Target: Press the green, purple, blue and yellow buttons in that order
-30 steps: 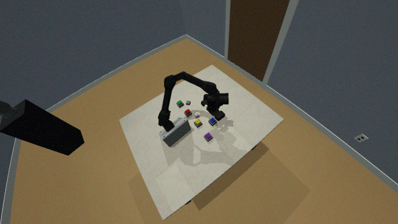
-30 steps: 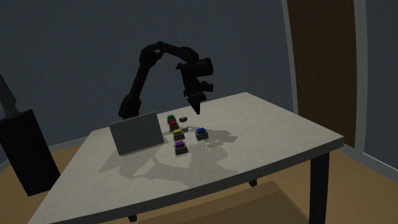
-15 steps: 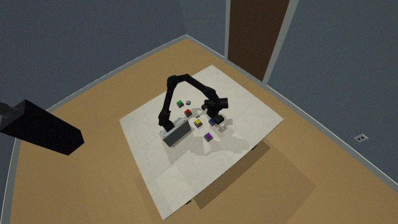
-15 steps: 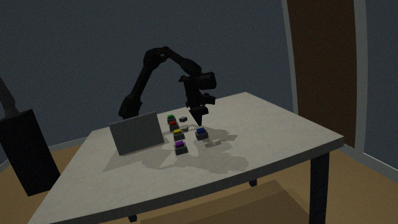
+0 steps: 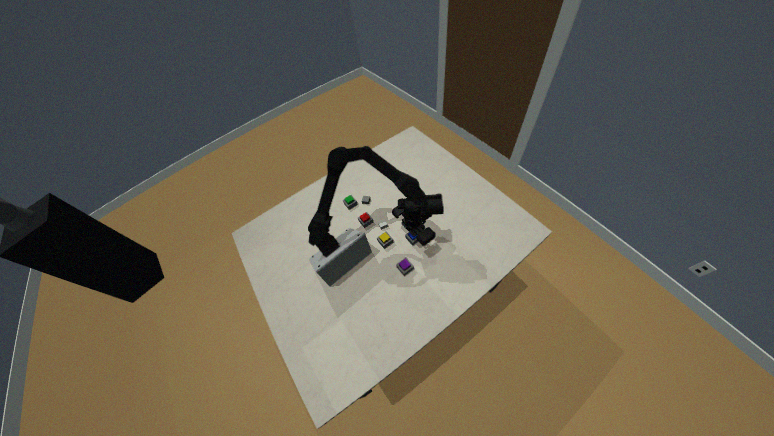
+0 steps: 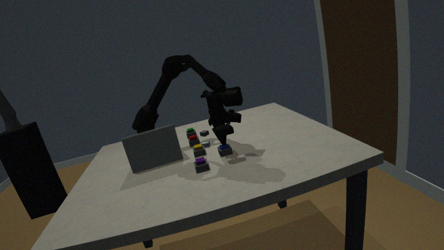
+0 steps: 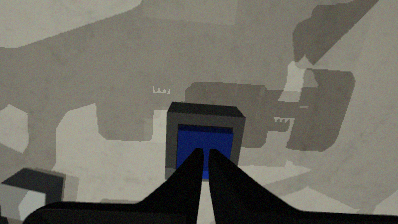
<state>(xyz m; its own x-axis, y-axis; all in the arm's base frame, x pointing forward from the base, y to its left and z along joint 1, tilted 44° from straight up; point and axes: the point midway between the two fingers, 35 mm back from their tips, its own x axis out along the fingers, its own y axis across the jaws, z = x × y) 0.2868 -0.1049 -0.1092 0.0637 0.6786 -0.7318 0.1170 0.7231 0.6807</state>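
Blue button point(image 7: 205, 143): directly under the fingertips
Gripper point(image 7: 205, 152): clenched, nothing held, tips at the cap

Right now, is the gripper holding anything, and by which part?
Nothing held. The gripper is shut and empty, tips at the blue button.

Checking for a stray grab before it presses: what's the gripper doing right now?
Gripper: shut, holding nothing, its black fingertips down at the square blue button in its dark grey housing.
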